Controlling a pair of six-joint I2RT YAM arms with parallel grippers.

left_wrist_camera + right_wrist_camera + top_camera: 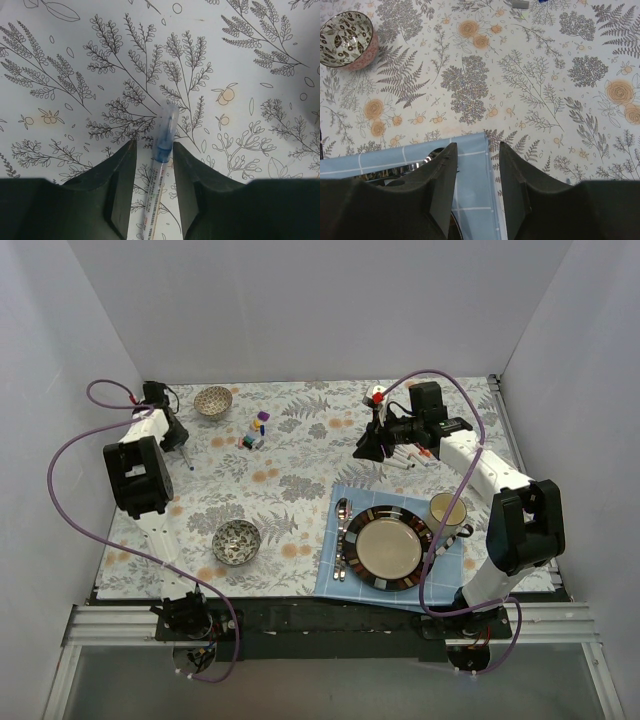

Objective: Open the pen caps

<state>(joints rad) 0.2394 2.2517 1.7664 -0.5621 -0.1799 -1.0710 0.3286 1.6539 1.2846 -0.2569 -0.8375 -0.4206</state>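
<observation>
A white-barrelled pen (152, 192) with a clear, blue-tinted cap (164, 131) lies between the fingers of my left gripper (154, 142), the cap reaching past the fingertips. The jaws are narrow around it. The right finger is at the cap's edge and a strip of cloth shows on the left side. From above, this gripper (176, 446) hangs over the far left of the table. My right gripper (478, 145) is open and empty over a corner of the blue placemat (475, 190). Several more pens (412, 462) lie beside it (372, 448). A cluster of small coloured blocks (255, 430) sits mid-table.
Patterned bowls stand at the back left (213, 400) and front left (237, 541). The placemat (440, 575) carries a dark-rimmed plate (352, 530), a mug (448, 510) and cutlery (342, 535). White walls close in the table on three sides.
</observation>
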